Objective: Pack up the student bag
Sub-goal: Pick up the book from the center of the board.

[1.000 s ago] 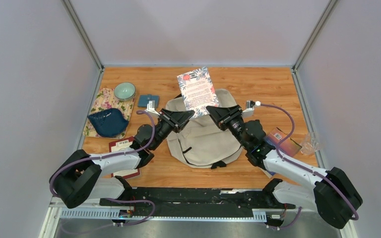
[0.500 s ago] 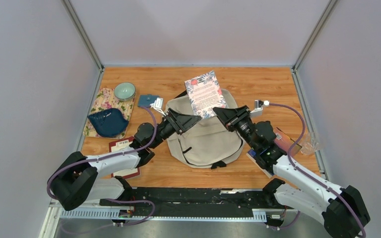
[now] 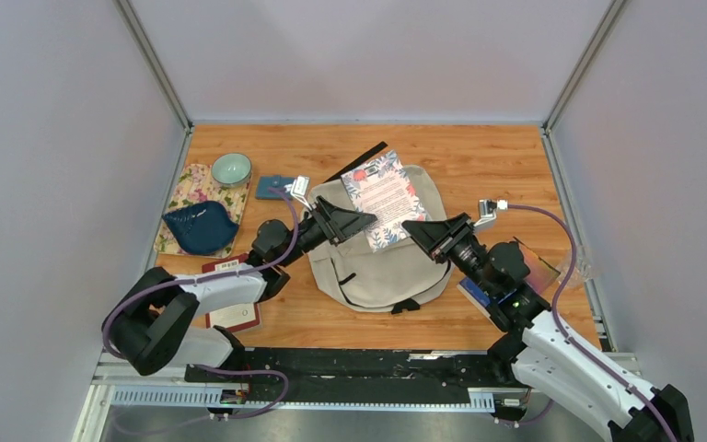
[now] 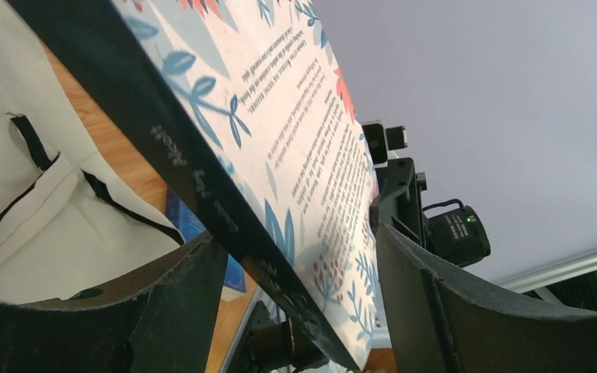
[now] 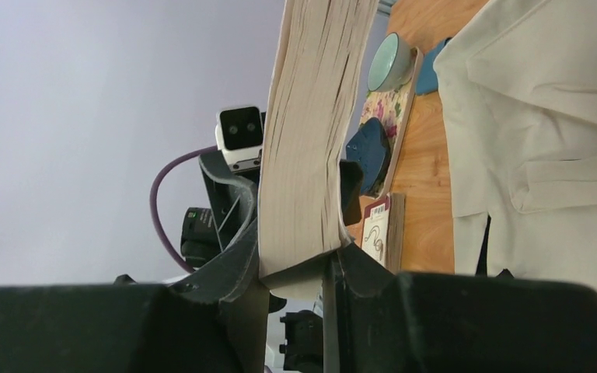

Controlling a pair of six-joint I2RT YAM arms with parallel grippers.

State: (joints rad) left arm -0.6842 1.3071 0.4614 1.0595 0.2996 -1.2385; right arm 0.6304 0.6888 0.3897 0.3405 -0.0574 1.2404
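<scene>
Top external view: the cream-beige student bag (image 3: pixel 382 267), with black zippers and strap, lies flat mid-worktop (image 3: pixel 479 157), a floral book (image 3: pixel 385 198) tilted over its 12 o'clock end, clamped by the right hand (image 3: pixel 410 226), with the left hand (image 3: pixel 365 221) spread loosely around it.

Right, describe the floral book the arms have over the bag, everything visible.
The book is a paperback. Its white cover has blue leaves and coral flowers bordering a block of printed text, its spine is dark with pale lettering, and its cream page edges are slightly fanned. It is tilted over the upper part of the student bag. The right hand pinches its near edge. The left hand straddles its spine side with fingers spread wide; contact there is unclear.
</scene>
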